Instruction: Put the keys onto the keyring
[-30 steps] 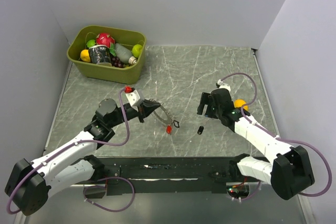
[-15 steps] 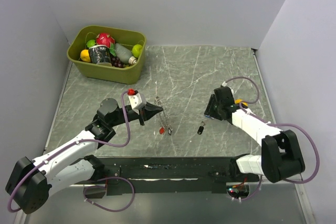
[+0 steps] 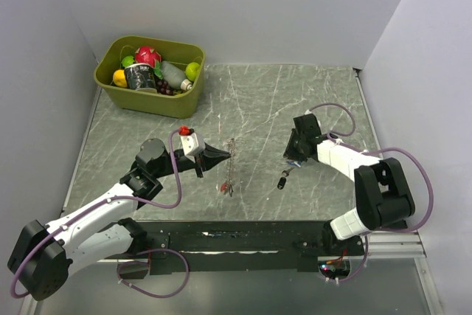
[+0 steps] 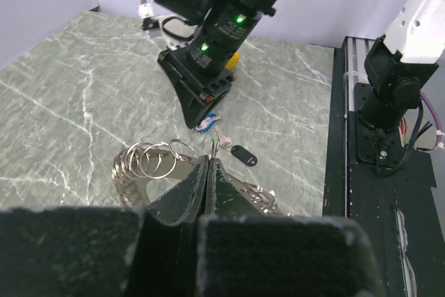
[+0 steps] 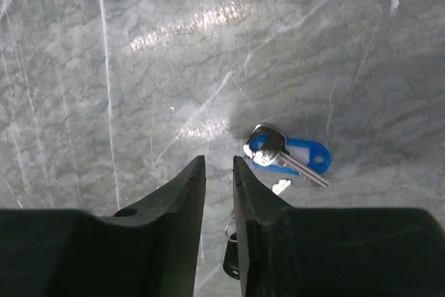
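Left arm first: the left pincer [image 4: 208, 172] is clenched on the bunch of silver wire keyrings [image 4: 147, 161]. It seems to hold them up off the grey marbled surface [image 3: 258, 101] so the loops hang free for threading. A small red-headed key [image 3: 222, 189] dangles below the bunch. Moving across, a tiny black-headed key [image 3: 282, 180] lies loose on the surface between the arms. Now the right pincer [image 5: 219, 165]: it points down at a tilt, jaws a narrow slit apart with only marble between them, grasping nothing. Just right of its tips the blue-tagged metal key [image 5: 292, 154] lies flat, likely its target. I'd say the pincer sits slightly off-line for the pick.
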Available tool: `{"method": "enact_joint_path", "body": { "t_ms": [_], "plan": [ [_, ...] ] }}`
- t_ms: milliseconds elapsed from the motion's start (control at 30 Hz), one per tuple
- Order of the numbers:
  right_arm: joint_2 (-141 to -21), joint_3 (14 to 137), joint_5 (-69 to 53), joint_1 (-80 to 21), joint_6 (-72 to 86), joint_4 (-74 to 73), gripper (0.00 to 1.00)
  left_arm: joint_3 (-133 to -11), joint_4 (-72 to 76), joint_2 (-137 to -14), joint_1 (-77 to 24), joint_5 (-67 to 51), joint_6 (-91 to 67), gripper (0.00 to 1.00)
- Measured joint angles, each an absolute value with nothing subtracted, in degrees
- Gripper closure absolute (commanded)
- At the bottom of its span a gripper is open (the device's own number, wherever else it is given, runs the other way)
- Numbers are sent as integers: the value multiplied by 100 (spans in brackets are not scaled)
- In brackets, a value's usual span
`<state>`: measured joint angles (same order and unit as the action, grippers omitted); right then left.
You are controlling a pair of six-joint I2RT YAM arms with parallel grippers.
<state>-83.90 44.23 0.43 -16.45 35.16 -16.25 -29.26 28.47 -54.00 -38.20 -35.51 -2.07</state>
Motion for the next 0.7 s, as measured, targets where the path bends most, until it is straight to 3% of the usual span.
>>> {"method": "enact_joint_path", "body": {
  "t_ms": [300,700],
  "plan": [
    [-8455,4473,137,-1645,3514,-1699,62,-2923,2952,-5400,-3841,-3675,-204,99],
    [-8374,4469,217,-1645,3531,-1758,61,-2915,2976,-5437,-3868,-3769,-99,99]
  ]
}}
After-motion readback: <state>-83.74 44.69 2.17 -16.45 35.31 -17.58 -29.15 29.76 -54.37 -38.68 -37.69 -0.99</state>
